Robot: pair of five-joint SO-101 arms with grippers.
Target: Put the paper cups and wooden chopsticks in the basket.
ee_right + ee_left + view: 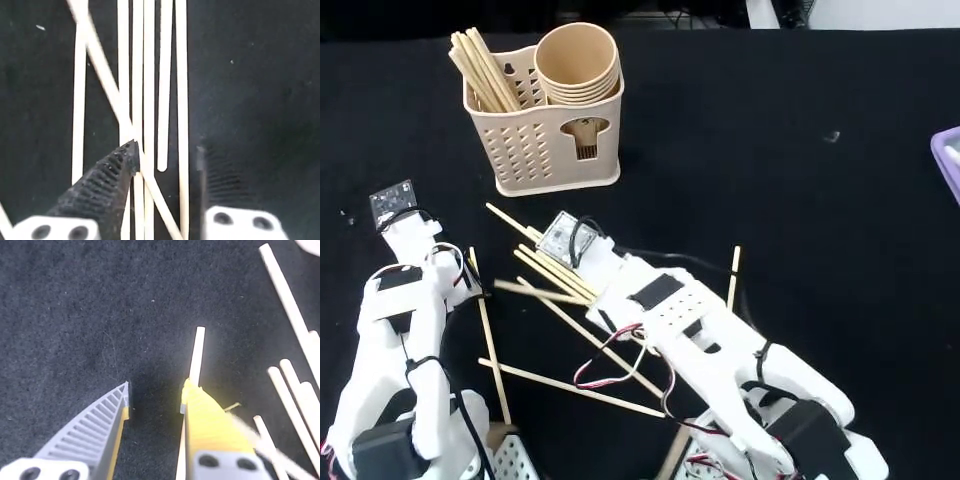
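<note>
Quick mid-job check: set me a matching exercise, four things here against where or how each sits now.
1. paper cups
2. chopstick bundle
3. left gripper
4. purple object

A. at the right edge of the table
B. stacked in the basket
C. jaws open, single chopstick by one jaw
D. lying below the right gripper

Pairs: 1-B, 2-D, 3-C, 4-A

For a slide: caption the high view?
Left arm and right arm over loose chopsticks; basket holds paper cups and more chopsticks.
</note>
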